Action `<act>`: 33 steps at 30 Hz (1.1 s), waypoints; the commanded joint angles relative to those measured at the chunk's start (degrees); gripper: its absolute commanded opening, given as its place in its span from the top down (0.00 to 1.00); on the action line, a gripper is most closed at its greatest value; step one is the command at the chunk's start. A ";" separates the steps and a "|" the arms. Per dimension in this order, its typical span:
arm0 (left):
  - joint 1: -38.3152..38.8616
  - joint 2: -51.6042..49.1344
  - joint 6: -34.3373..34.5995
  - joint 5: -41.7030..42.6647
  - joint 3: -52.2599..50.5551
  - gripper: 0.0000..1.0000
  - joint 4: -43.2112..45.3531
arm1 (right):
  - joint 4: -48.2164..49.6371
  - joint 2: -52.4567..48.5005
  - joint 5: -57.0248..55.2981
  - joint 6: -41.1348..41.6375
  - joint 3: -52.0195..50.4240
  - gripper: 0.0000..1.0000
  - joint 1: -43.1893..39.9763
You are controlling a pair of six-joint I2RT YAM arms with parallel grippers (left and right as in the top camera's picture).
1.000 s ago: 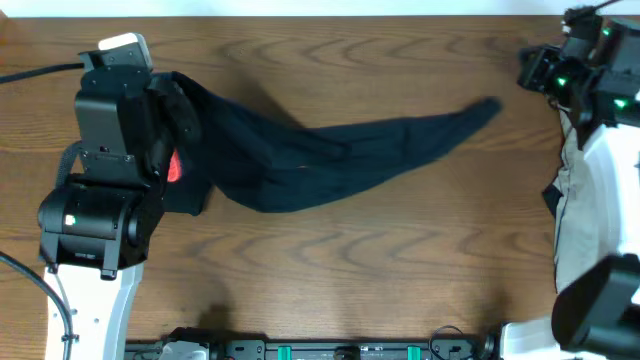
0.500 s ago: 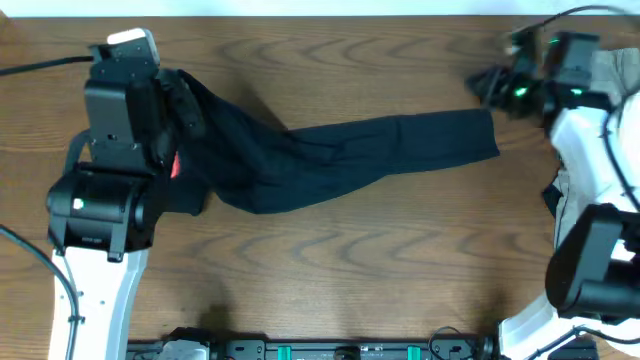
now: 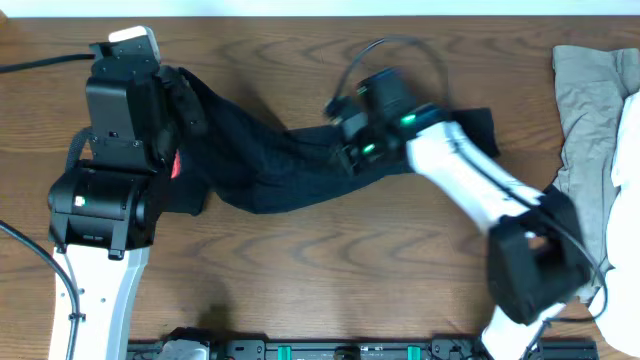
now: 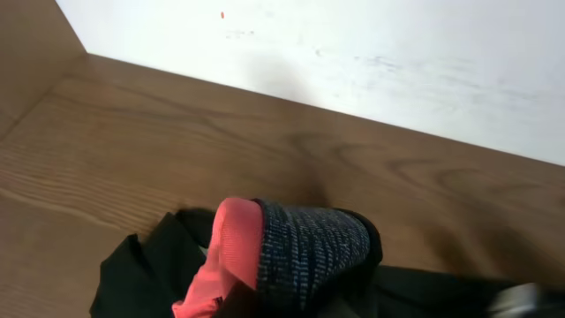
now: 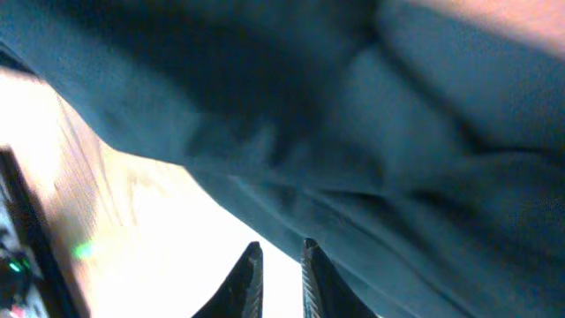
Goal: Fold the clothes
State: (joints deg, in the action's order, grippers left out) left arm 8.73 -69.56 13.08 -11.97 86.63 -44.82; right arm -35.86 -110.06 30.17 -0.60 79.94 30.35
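Overhead: the black pants [image 3: 290, 165] slope from the raised left gripper down to the tabletop [image 3: 330, 270], with the waistband at the far left and the leg ends right of centre. The left gripper [image 3: 183, 125] stays at the waistband. The right gripper [image 3: 347, 150] has swung in from the far right edge, where it was a second ago, and now hangs over the middle of the legs. A khaki and white pile [image 3: 590, 90] lies at the right edge, well apart.

Left wrist: the grey, red-orange-edged waistband [image 4: 291, 252] bunches at the bottom of the view. The jaws are hidden but seem clamped on it.

Right wrist: the pants [image 5: 309, 106] fill the upper and right part of the frame. The right gripper [image 5: 278, 274] has its jaws narrowly parted, with nothing between them.

The straightening looks unfinished, and a mid-leg pinch to continue it probably comes next.
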 commanded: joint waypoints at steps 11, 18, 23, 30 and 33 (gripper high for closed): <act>-0.17 1.99 -0.76 0.39 1.90 0.94 0.50 | 5.49 -9.38 -20.92 4.00 -0.72 0.87 3.74; -0.17 2.40 -0.74 1.05 1.90 0.94 0.46 | 6.29 -12.70 -27.15 5.11 -0.72 0.84 -0.87; -0.17 3.10 -0.76 1.03 1.90 0.94 0.31 | -1.05 -14.75 -27.12 5.07 -0.72 0.92 -4.42; -0.17 3.34 -0.76 1.01 1.90 0.93 0.26 | -16.90 -11.61 -31.26 7.87 -0.72 0.98 -8.48; -0.17 3.34 -0.79 1.01 1.90 0.93 0.13 | -22.97 -8.98 -40.35 11.58 -0.72 0.98 -10.34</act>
State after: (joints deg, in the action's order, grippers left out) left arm 8.73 -67.26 13.08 -10.68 86.61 -45.01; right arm -55.81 -119.28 2.39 6.35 81.47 22.28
